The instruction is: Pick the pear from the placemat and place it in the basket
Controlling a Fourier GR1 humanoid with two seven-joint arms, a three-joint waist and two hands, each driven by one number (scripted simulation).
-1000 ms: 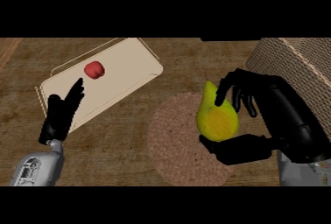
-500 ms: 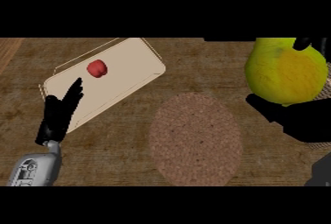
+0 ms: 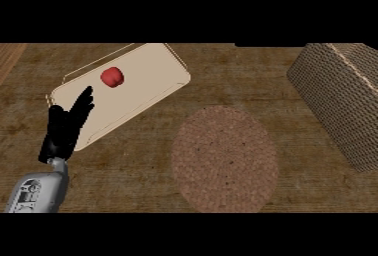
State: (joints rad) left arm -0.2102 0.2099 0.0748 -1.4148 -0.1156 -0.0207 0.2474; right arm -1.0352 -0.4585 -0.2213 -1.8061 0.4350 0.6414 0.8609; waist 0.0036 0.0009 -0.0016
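Note:
The oval brown placemat lies on the counter with nothing on it. At the right edge stands the woven basket; its inside does not show. No pear is visible anywhere in the head view. My left hand rests open at the lower left, fingers pointing up over the near corner of the cutting board. My right hand is out of view.
A beige cutting board lies tilted at the upper left with a small red fruit on it. The wooden counter runs between board, placemat and basket.
The right hand, which held the yellow-green pear and lifted it toward the upper right, has left the view together with the pear. The left hand has stayed in place.

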